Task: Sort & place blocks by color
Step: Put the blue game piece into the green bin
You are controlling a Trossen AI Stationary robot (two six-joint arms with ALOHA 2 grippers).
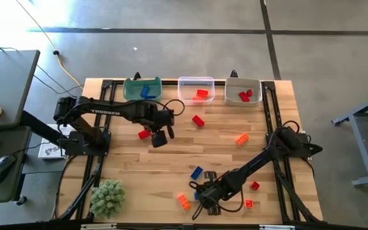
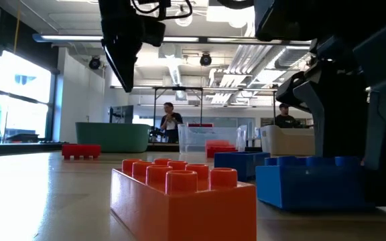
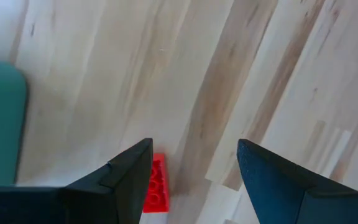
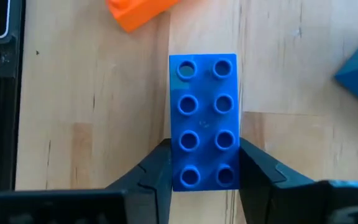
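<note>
My right gripper (image 1: 206, 195) (image 4: 204, 155) is low near the table's near edge, shut on a blue two-by-four studded block (image 4: 204, 112) that lies flat on the wood. An orange block (image 1: 183, 202) lies just left of it and another blue block (image 1: 197, 172) just beyond. My left gripper (image 1: 160, 135) (image 3: 194, 149) hangs open above the table's middle, touching nothing, with a red block (image 3: 156, 186) (image 1: 144, 133) beside its one finger. Further red blocks (image 1: 198, 120) (image 1: 254, 186) and an orange one (image 1: 241, 138) lie loose on the table. My right gripper pinches the blue block between its two fingers, one on each long side, at the end nearest the wrist (image 4: 182, 177). The fingers lie along the block. The block rests flat on the table, studs up (image 2: 313, 184).
Three bins stand along the far edge: a green bin (image 1: 133, 92) with blue blocks, a clear bin (image 1: 185, 86) with red ones, a white bin (image 1: 255, 89) with red ones. A fuzzy green clump (image 1: 107, 197) sits at the near left corner. People stand in the room behind.
</note>
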